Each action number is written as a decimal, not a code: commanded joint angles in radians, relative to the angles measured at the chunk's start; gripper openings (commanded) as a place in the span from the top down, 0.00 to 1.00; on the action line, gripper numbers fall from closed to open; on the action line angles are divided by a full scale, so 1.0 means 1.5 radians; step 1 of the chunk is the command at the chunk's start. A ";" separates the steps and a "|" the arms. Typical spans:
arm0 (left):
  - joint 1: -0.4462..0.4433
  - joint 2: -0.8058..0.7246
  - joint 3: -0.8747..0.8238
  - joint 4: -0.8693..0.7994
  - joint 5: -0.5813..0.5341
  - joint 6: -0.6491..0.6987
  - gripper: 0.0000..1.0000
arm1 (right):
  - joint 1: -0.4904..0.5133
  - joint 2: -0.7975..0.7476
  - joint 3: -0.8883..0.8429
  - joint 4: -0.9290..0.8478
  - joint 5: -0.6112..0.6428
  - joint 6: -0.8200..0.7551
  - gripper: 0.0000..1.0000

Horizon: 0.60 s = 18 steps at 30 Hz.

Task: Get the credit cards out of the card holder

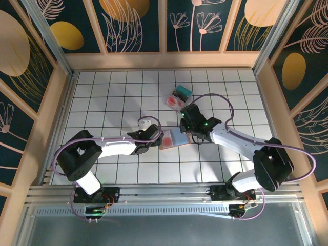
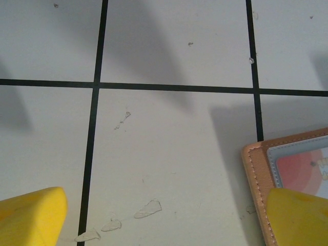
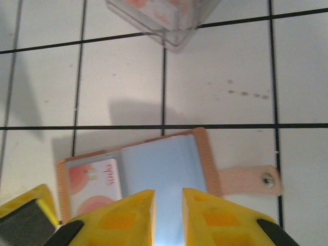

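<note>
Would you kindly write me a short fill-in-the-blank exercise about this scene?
1. The card holder lies ___ on the table, its blue-grey inside facing up.
2. The clear plastic box sits ___ from the arm bases than the card holder.
3. The fingers of the right end effector are coloured ___.
Missing words: open; farther; yellow.

card holder (image 2: pixel 254 169): one corner in the left wrist view, the rest runs off right and bottom, part under a yellow fingertip (image 2: pixel 297 215)
card holder, near edge: under the right gripper (image 3: pixel 168 205) in its own view
right gripper: jaws nearly together, they pinch nothing
card (image 3: pixel 96 179): pink print, lettering too blurred to read
clear box (image 3: pixel 164 18): top cut off, contents a blur
</note>
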 commanded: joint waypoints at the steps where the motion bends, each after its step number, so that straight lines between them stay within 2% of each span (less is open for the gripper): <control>1: -0.003 0.012 -0.004 -0.010 -0.003 -0.021 0.01 | 0.021 0.031 0.022 0.007 -0.075 0.008 0.79; 7: -0.003 0.027 -0.006 0.003 0.006 -0.023 0.01 | 0.061 0.129 0.053 0.044 -0.146 0.013 0.78; 13: -0.003 0.033 -0.012 0.011 0.004 -0.028 0.01 | 0.069 0.189 0.072 0.050 -0.166 0.018 0.78; 18: -0.003 0.037 -0.012 0.014 0.006 -0.028 0.01 | 0.070 0.222 0.083 0.032 -0.147 0.022 0.78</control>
